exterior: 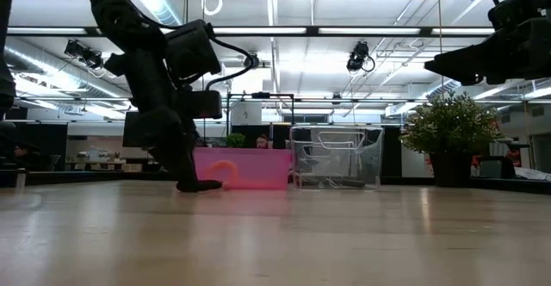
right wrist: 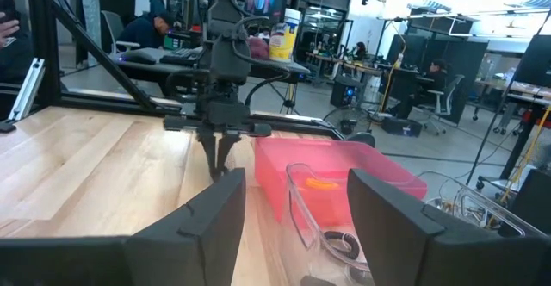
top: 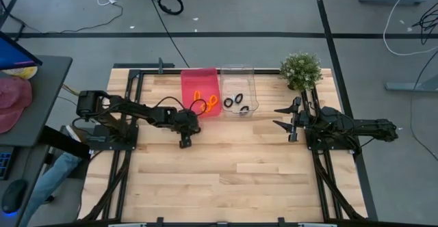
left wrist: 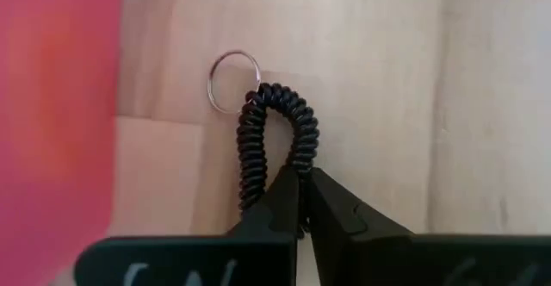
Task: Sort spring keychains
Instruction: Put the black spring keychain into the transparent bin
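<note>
My left gripper [left wrist: 301, 176] points down at the table just in front of the pink bin [top: 200, 90] and is shut on a black spring keychain [left wrist: 275, 135]. That keychain lies on the wood with its metal ring [left wrist: 232, 81] flat. The arm hides it in the high view, where the left gripper [top: 186, 141] shows. Orange keychains [top: 205, 102] lie in the pink bin. Black ones [top: 236, 102] lie in the clear bin [top: 238, 90]. My right gripper [top: 290, 119] waits open above the table's right side. My left gripper pinches one strand of the black keychain's coiled loop [left wrist: 303, 152] between its two fingertips, at the end away from the metal ring. The fingers come from above, pointing down. The other strand [left wrist: 251, 161] runs beside the fingers, and the keychain lies on the table.
The pink bin [exterior: 250, 167] and the clear bin [exterior: 336, 157] stand side by side at the table's far edge. A potted plant [top: 301, 70] stands at the far right corner. Bare wood stretches across the table's middle and near side.
</note>
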`<state>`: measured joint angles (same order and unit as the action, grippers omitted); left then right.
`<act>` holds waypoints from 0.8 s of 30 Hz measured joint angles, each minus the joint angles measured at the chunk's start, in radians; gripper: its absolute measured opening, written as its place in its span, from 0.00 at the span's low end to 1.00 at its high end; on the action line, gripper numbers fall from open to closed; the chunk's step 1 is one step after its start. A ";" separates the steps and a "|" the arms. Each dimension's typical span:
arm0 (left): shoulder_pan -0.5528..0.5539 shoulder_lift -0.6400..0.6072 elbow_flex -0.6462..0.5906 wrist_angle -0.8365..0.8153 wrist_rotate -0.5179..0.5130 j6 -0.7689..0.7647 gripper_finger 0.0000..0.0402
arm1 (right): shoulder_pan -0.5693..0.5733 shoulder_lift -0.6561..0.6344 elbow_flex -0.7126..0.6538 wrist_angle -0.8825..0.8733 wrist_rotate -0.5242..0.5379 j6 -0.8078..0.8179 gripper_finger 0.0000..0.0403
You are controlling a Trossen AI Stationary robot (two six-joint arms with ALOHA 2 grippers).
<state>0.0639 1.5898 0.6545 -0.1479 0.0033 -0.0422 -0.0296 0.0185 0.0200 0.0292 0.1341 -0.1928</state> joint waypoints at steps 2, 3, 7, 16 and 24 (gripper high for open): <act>-0.014 0.002 0.027 -0.024 0.008 0.000 0.03 | 0.000 0.000 0.000 0.000 0.000 0.000 0.52; -0.023 0.003 0.036 -0.031 0.017 0.000 0.03 | 0.000 0.000 0.000 0.000 0.000 0.000 0.52; -0.064 0.004 0.084 -0.017 0.035 0.002 0.02 | 0.000 0.000 0.000 0.000 0.000 0.000 0.52; -0.136 0.002 0.169 -0.010 -0.046 0.068 0.02 | 0.000 0.000 0.000 0.000 0.000 0.000 0.52; -0.128 0.000 0.228 0.154 -0.363 0.210 0.02 | 0.000 0.000 0.000 0.000 0.000 0.000 0.52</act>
<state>-0.0646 1.5898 0.8826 0.0061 -0.3594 0.1679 -0.0296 0.0185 0.0200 0.0292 0.1341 -0.1925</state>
